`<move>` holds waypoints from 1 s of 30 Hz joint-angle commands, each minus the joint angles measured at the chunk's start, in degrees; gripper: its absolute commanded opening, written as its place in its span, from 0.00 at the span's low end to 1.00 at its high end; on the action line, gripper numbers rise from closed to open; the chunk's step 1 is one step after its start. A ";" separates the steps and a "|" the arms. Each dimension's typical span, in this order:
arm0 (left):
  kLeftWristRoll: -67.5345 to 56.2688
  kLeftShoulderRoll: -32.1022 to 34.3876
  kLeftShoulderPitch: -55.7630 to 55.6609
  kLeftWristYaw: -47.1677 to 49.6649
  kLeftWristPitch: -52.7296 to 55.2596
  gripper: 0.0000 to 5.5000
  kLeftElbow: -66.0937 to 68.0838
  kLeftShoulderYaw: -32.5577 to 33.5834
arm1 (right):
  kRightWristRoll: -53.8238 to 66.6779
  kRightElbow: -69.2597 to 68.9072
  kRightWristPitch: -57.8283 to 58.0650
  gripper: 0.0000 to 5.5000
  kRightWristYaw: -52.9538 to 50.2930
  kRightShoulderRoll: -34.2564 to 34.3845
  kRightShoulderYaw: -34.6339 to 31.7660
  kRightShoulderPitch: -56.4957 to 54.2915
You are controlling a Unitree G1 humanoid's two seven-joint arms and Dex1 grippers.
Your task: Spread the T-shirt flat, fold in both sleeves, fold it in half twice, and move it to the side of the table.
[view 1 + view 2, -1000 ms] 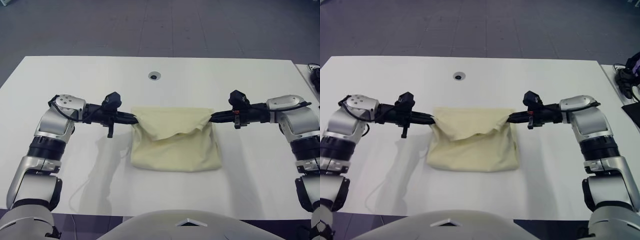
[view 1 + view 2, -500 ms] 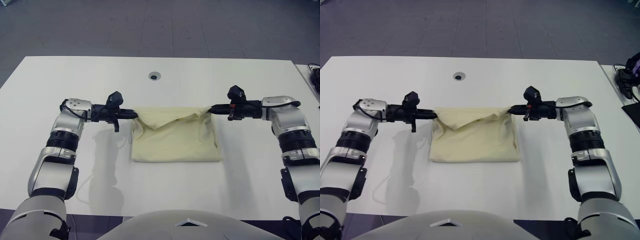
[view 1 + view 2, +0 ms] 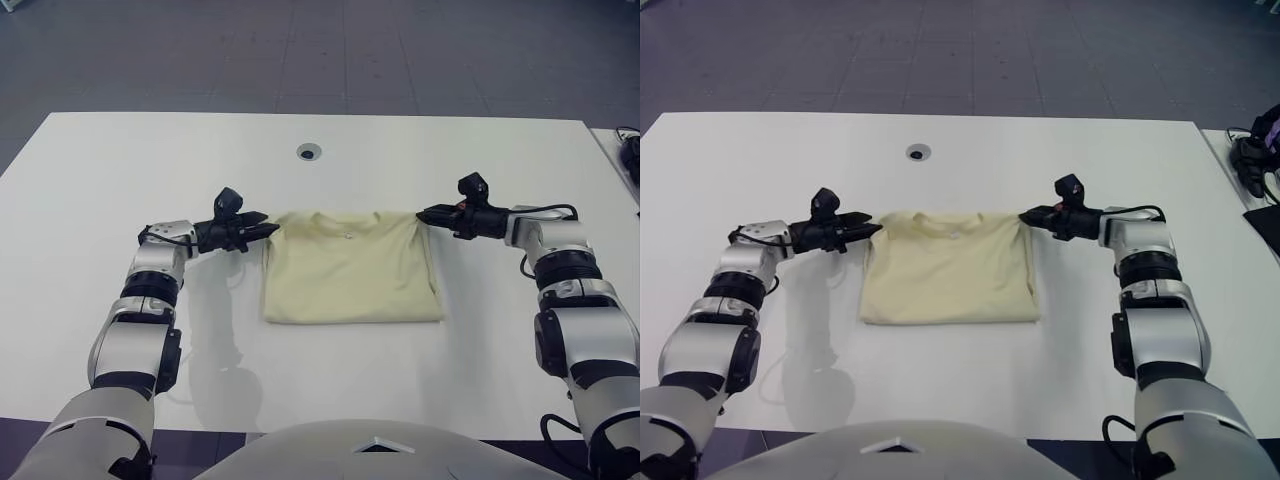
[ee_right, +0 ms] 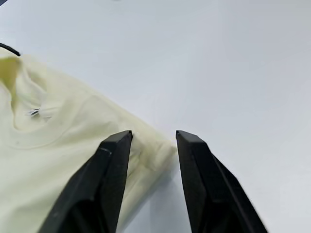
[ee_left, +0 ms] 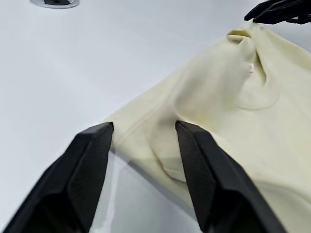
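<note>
The white table (image 3: pixel 120 180) carried all items. The pale yellow T-shirt (image 3: pixel 350 270) lay at the table centre, folded into a near-square block and flat on the surface. Its collar edge faced 12 o'clock and its folded edge faced 6 o'clock. The neckline and a small label showed near the middle of the 12 o'clock edge.

The left gripper (image 3: pixel 270 228) sat low over the table at the 10 o'clock corner of the shirt, pointing toward 3 o'clock. Its two dark fingers were spread apart. In the left wrist view, the shirt corner lay on the table in the gap between them, with no clamping visible.

The right gripper (image 3: pixel 422 213) sat at the 2 o'clock corner of the shirt, pointing toward 9 o'clock. Its fingers were likewise spread apart. In the right wrist view, the rolled corner of the cloth lay between the fingertips. Whether either finger touched the fabric could not be determined.

A round cable port (image 3: pixel 309 151) was set into the tabletop at 12 o'clock from the shirt, well apart from it.
</note>
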 commanded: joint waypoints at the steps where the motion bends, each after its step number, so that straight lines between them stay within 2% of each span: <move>1: -1.83 1.19 2.81 1.31 1.43 0.58 -7.95 3.02 | 2.37 -8.02 1.73 0.44 -0.63 -0.49 -3.13 0.80; 4: -5.59 0.00 5.48 3.12 5.71 0.67 -21.05 5.27 | 6.12 -23.23 7.42 0.53 -0.97 0.66 -4.18 6.14; 5: -6.56 -0.56 6.94 4.10 7.70 0.69 -26.66 5.20 | 7.25 -28.78 9.79 0.49 -1.79 1.23 -4.03 8.42; 9: -5.56 -2.21 11.25 8.95 10.42 0.80 -39.61 2.85 | 9.34 -42.86 16.16 0.41 -6.60 3.03 -3.31 15.01; 11: 0.63 -1.96 13.97 13.56 8.23 0.75 -42.40 -0.79 | 8.21 -47.21 18.14 0.46 -10.28 3.95 -2.06 17.94; 15: 14.12 -0.07 20.45 20.63 1.78 0.62 -45.12 -9.27 | 0.41 -51.55 16.64 0.35 -18.05 3.04 3.64 24.79; 19: 19.15 0.15 23.61 24.16 -1.41 0.49 -44.72 -11.98 | -7.04 -52.06 13.69 0.23 -21.59 -0.02 8.24 28.85; 24: 19.11 -0.04 23.43 24.83 -2.30 0.34 -43.28 -12.14 | -8.67 -52.33 12.19 0.09 -22.16 -1.28 8.60 30.42; 26: 19.02 0.30 22.80 24.26 -3.13 0.39 -42.73 -12.28 | -8.05 -52.51 12.20 0.04 -21.57 -1.64 7.72 30.32; 30: 17.91 0.57 20.69 22.62 -6.91 0.53 -43.07 -12.08 | -0.85 -55.87 14.19 0.16 -20.38 1.32 1.74 28.31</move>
